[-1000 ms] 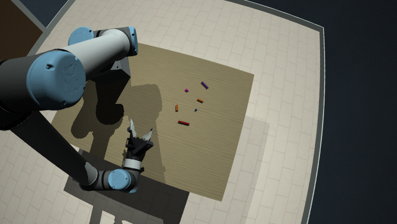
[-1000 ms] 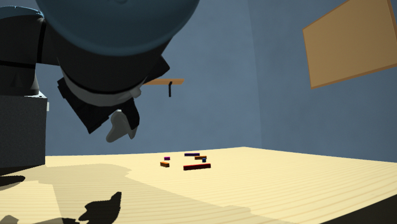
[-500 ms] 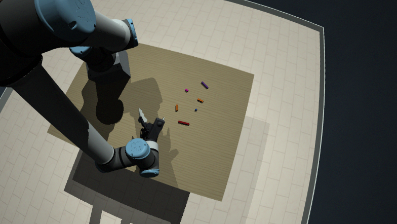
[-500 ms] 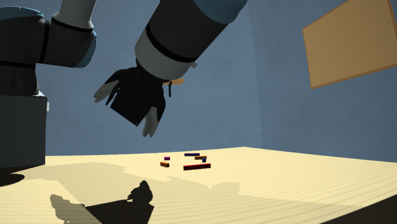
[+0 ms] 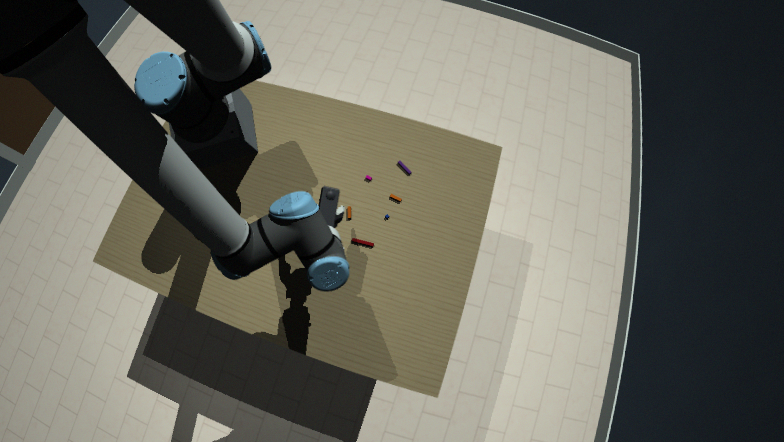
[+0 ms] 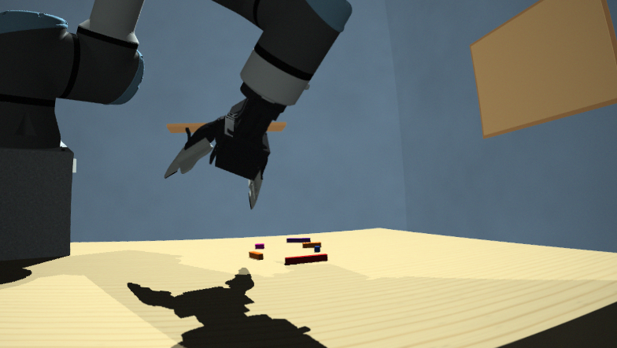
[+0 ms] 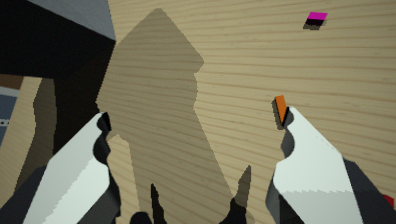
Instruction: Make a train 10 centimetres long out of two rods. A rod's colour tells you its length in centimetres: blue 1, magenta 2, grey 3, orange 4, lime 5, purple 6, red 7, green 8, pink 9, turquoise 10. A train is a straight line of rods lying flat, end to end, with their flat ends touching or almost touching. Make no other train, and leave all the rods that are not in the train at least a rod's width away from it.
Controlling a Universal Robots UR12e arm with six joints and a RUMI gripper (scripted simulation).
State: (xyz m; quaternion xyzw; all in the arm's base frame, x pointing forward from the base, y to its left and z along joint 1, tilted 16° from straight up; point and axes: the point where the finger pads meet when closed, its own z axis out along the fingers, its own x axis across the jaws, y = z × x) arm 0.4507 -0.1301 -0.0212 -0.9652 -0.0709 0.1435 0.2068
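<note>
Top view: the purple rod (image 5: 404, 168) (image 6: 298, 239) lies farthest from the red rod (image 5: 362, 242) (image 6: 305, 259) (image 7: 389, 200), the nearer orange rod (image 5: 349, 213) (image 6: 256, 255) (image 7: 281, 107) just above it — six plus four makes ten; open table (image 5: 422, 285) lies below. Exterior: the gripper (image 5: 329, 205) (image 6: 208, 193) (image 7: 195, 110), wide open and empty, hangs tilted above the red rod's level; it should straighten before descending. Wrist: orange sits by one fingertip — best centred, gripped across its long sides, clear of red's end.

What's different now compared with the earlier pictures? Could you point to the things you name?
The open gripper (image 6: 208, 193) (image 7: 195, 110) has swung across the table toward the rods, one finger now over or near the nearer orange rod (image 5: 349, 213) (image 6: 256, 255) (image 7: 281, 107). Nothing was grasped or released. All six rods, including the red rod (image 5: 362, 242) (image 6: 305, 259) (image 7: 389, 201), stayed put.
</note>
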